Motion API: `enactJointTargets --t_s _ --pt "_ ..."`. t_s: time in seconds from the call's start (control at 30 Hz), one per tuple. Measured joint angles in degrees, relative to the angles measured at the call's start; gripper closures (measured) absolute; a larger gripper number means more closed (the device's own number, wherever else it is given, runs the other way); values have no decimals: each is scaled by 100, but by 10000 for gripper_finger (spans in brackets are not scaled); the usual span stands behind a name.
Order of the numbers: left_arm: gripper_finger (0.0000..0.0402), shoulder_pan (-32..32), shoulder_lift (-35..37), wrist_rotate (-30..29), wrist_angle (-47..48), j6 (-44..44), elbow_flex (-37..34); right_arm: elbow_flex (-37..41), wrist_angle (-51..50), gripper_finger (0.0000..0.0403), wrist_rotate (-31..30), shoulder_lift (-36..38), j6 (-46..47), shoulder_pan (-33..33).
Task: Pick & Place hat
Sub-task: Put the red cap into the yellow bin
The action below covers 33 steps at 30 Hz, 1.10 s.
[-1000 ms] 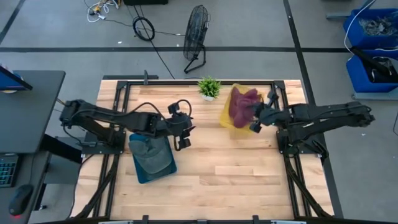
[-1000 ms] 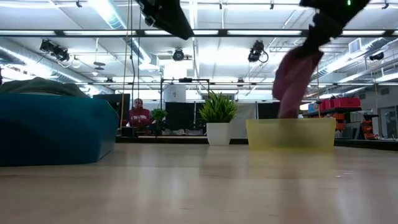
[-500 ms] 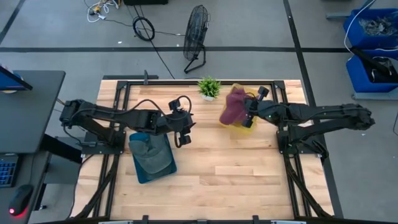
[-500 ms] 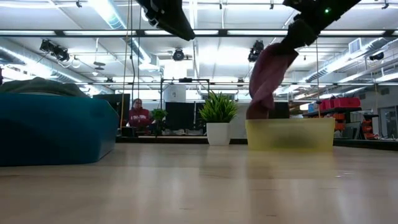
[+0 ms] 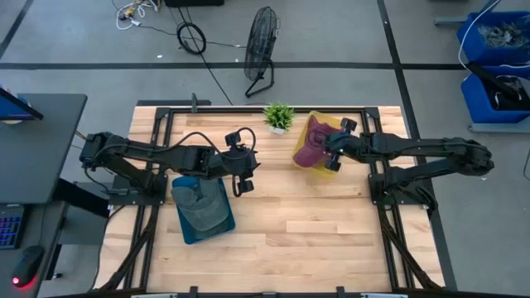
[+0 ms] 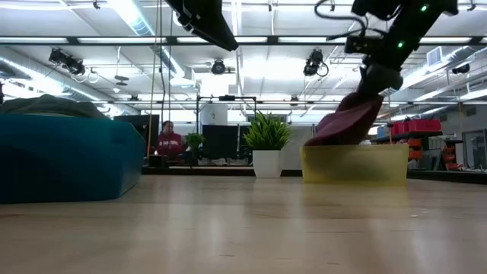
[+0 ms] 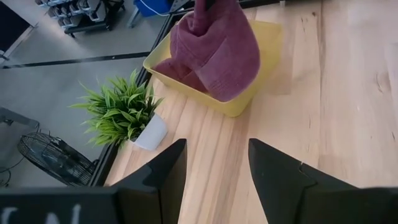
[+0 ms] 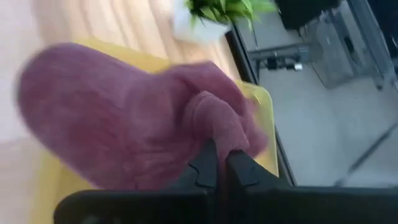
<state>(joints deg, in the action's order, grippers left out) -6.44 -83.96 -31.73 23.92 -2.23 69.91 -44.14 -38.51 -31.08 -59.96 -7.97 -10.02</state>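
A maroon knitted hat [image 5: 310, 146] is at the yellow bin [image 5: 330, 171] near the table's far edge; it also shows in the low view [image 6: 344, 126] and the left wrist view [image 7: 216, 45]. My right gripper [image 5: 331, 151] is shut on it, above the bin [image 6: 355, 164]. My left gripper [image 5: 242, 180] hovers open above mid-table, right of a teal bin [image 5: 189, 230] that holds a grey-green hat [image 5: 203, 207]. Its fingers [image 7: 214, 177] point toward the yellow bin [image 7: 239, 107]. My right gripper pinches a bunched fold [image 8: 211, 127] at the maroon hat's upper end between its two fingers [image 8: 204, 167]. It comes slanting down from the table's right. The hat hangs slanted below the fingers, and its lower end [image 6: 321, 140] is down at the yellow bin's rim.
A small potted plant [image 5: 278, 116] stands at the table's far edge, just left of the yellow bin; it also shows in the low view [image 6: 266, 148]. The teal bin [image 6: 68, 161] fills the low view's left side. A person [image 6: 169, 141] sits in the room beyond.
My right gripper has come down and moved a little toward the table's left, turning at the wrist. The maroon hat, which hung straight above the yellow bin, has swung leftward and sunk; it now lies slanted at the bin's rim.
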Motion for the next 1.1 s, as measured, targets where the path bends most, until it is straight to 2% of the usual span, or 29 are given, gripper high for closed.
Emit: enactJointTargets --t_s 0.23,0.33,0.53,0.73,0.8,0.9,0.97,1.03,1.1 --pt "225 22 0 1 -4 2 0 0 -6 391 -378 -600 306 -630" --pt "225 22 0 1 -3 1 0 0 -9 370 -133 -834 294 -753" --pt "225 20 0 1 -2 4 0 0 -10 301 69 -1028 234 -868" --pt "225 22 -2 1 -3 9 0 0 -15 254 907 -1146 -279 -1007" --pt "225 20 -2 1 -2 90 0 0 -19 251 609 -1208 -616 -1061" --pt "225 22 -2 1 -4 285 0 2 12 249 -300 -1249 -1090 -1169" --pt "225 22 -2 1 -4 335 0 -24 34 249 -682 -1244 -1450 -1254" --pt "225 22 -2 1 -4 393 0 -123 -28 249 -722 -1244 -1690 -1346" --pt "225 22 -2 1 -4 529 0 -248 -10 249 -411 -1244 -1867 -1441"
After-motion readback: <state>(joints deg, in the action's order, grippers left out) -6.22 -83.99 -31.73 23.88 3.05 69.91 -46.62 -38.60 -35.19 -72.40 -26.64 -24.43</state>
